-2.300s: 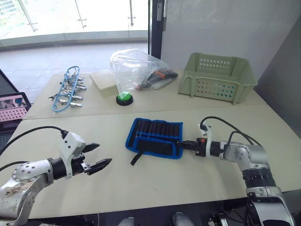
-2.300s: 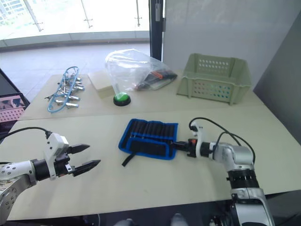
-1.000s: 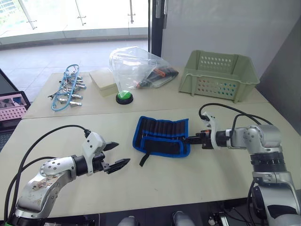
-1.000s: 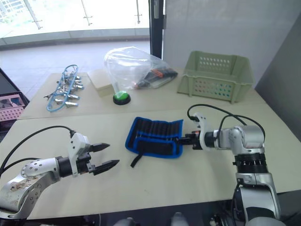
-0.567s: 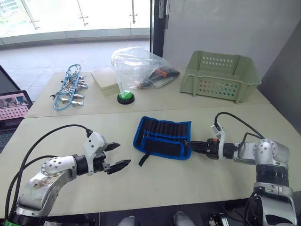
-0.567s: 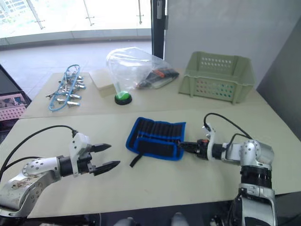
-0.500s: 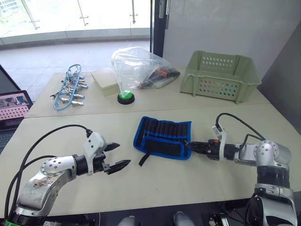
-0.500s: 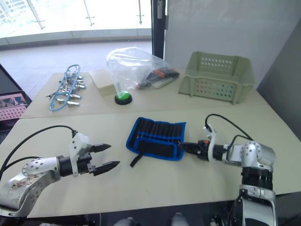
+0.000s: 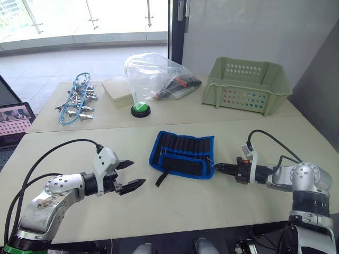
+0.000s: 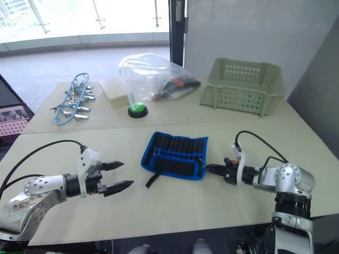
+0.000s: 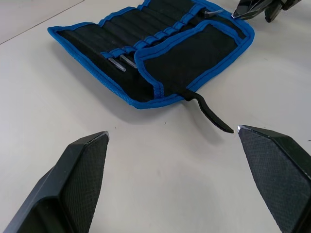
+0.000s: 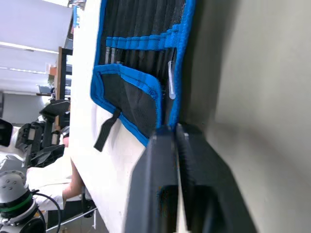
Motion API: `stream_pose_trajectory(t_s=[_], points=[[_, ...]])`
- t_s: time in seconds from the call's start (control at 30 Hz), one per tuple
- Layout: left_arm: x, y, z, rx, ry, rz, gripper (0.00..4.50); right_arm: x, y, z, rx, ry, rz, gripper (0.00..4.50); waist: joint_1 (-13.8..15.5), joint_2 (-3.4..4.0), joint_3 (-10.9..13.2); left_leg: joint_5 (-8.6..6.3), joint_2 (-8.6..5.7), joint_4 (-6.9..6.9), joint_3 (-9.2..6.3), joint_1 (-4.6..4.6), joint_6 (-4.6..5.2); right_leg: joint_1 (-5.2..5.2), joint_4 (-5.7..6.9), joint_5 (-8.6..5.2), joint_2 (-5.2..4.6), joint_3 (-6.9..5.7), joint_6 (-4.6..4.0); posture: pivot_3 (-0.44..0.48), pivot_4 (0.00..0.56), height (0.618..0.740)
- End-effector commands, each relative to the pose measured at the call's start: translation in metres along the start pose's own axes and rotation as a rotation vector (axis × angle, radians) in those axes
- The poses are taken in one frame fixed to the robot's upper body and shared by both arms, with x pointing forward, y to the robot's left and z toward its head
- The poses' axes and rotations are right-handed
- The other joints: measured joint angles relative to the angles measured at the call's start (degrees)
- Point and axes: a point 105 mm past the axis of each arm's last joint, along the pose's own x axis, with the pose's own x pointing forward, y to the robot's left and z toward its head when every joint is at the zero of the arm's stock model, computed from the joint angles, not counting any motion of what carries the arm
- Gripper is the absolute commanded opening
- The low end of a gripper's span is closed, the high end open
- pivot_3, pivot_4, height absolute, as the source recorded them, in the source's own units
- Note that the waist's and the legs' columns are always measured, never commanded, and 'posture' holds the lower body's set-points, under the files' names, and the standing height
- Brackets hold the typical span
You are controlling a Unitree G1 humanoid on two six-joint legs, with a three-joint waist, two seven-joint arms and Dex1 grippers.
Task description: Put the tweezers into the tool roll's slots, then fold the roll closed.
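The tool roll (image 9: 183, 153), black with blue edging, lies open in the middle of the near table. Its lower flap is folded up over the slots (image 11: 160, 36) and its black strap (image 9: 161, 179) trails toward me. Tweezers sit in the slots, their pale tips (image 11: 121, 63) poking out, with one more tweezer tip (image 12: 171, 80) at the roll's right end. My right gripper (image 9: 217, 166) is shut with nothing seen in it, its tip just off the roll's near right corner. My left gripper (image 9: 134, 174) hovers open to the left of the strap, apart from the roll.
On the far table stand a clear plastic bag (image 9: 153, 76), a green button (image 9: 140, 109), a white box (image 9: 116, 90), a pale green basket (image 9: 246, 84), and silver clamps on blue cord (image 9: 77, 100). A seam between the two tables runs just behind the roll.
My right gripper, now closed further, has drawn back to the right, from the roll's right edge to just off its corner. The left gripper has moved in toward the roll and stays open.
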Motion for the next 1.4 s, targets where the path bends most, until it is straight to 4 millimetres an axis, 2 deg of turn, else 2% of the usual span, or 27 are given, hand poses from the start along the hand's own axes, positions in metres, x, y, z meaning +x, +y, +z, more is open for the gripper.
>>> stream_pose_trajectory(t_s=[0.03, 0.27, 0.33, 0.43, 0.5, 0.57, 0.63, 0.73, 0.93, 1.23, 1.37, 1.4], points=[[-0.002, 0.001, 0.004, 0.034, -0.008, 0.007, 4.5, -0.005, 0.004, 0.008, -0.035, -0.022, -0.002, 0.02, 0.0, 0.0, 0.0, 0.0, -0.01, 0.0, 0.0, 0.0, 0.0, -0.01, 0.01, 0.0, -0.01, 0.01, 0.0, 0.0, 0.15, 0.74], [-0.001, 0.001, 0.002, 0.033, -0.005, 0.006, 4.5, -0.027, 0.01, 0.03, -0.158, -0.04, -0.076, 0.02, 0.12, 0.01, 0.0, 0.0, -0.04, 0.01, 0.01, -0.02, 0.0, -0.01, -0.01, 0.0, -0.03, 0.0, 0.01, 0.0, 0.15, 0.74], [-0.001, 0.001, 0.002, 0.03, -0.006, 0.006, 4.5, -0.028, 0.022, 0.042, -0.214, -0.042, -0.079, 0.02, -0.06, 0.02, 0.01, 0.0, -0.02, 0.01, 0.03, -0.01, 0.0, -0.02, 0.0, 0.0, -0.01, 0.01, 0.01, 0.0, 0.15, 0.74], [-0.001, 0.0, 0.002, 0.03, -0.003, 0.006, 4.5, -0.011, 0.05, 0.043, -0.31, 0.029, -0.048, 0.02, -0.6, 0.02, 0.01, 0.0, 0.05, -0.01, 0.03, 0.0, 0.0, -0.04, 0.02, 0.01, 0.05, 0.02, -0.01, 0.0, 0.15, 0.74], [-0.001, 0.0, 0.001, 0.032, -0.001, 0.007, 4.5, -0.003, 0.059, 0.038, -0.344, 0.067, -0.031, 0.02, -0.66, 0.02, 0.0, 0.0, 0.09, -0.02, 0.02, 0.0, 0.0, -0.05, 0.02, 0.02, 0.08, 0.01, -0.02, 0.0, 0.15, 0.74], [-0.001, 0.0, 0.002, 0.032, -0.002, 0.014, 4.5, 0.013, 0.063, 0.023, -0.369, 0.134, -0.027, 0.02, -0.49, 0.01, 0.0, 0.0, 0.08, -0.02, 0.01, -0.02, 0.0, -0.05, 0.0, 0.02, 0.06, 0.01, -0.02, 0.0, 0.15, 0.74], [-0.002, -0.001, 0.002, 0.03, -0.004, 0.019, 4.5, 0.022, 0.059, 0.011, -0.385, 0.179, -0.05, 0.02, -0.32, 0.01, 0.0, 0.0, 0.05, -0.01, 0.01, -0.05, 0.0, -0.04, 0.04, 0.02, 0.03, 0.01, -0.01, 0.0, 0.15, 0.74], [-0.002, -0.002, 0.002, 0.029, -0.004, 0.022, 4.5, 0.028, 0.052, 0.003, -0.376, 0.195, -0.071, 0.02, 0.14, 0.01, 0.0, 0.0, 0.0, -0.01, 0.0, -0.08, 0.01, -0.06, 0.08, 0.03, -0.04, 0.0, 0.01, 0.0, 0.15, 0.74], [-0.002, -0.001, 0.001, 0.028, -0.001, 0.032, 4.5, 0.044, 0.041, -0.001, -0.353, 0.192, -0.094, 0.02, 0.04, 0.01, 0.0, 0.0, -0.02, 0.01, 0.0, -0.07, 0.0, -0.07, -0.02, 0.06, -0.03, 0.0, 0.04, 0.0, 0.15, 0.74], [0.0, -0.002, 0.003, 0.034, -0.004, 0.031, 4.5, 0.056, 0.012, -0.001, -0.341, 0.176, -0.185, 0.02, -0.03, 0.01, 0.0, 0.01, -0.02, 0.02, 0.0, -0.05, -0.02, -0.07, 0.01, 0.06, -0.01, 0.0, 0.03, 0.0, 0.15, 0.74], [0.0, -0.004, 0.003, 0.034, -0.006, 0.027, 4.5, 0.061, 0.011, -0.005, -0.321, 0.165, -0.131, 0.02, -0.12, -0.02, -0.02, 0.03, -0.01, 0.02, 0.0, 0.07, -0.05, 0.01, 0.02, 0.08, 0.0, 0.0, 0.0, 0.0, 0.15, 0.74], [0.0, -0.004, 0.003, 0.033, -0.006, 0.026, 4.5, 0.061, 0.012, -0.006, -0.319, 0.162, -0.114, 0.29, -0.14, -0.02, -0.02, 0.03, 0.0, 0.02, 0.01, 0.1, -0.05, 0.04, 0.02, 0.09, 0.01, 0.0, -0.01, 0.0, 0.15, 0.74]])
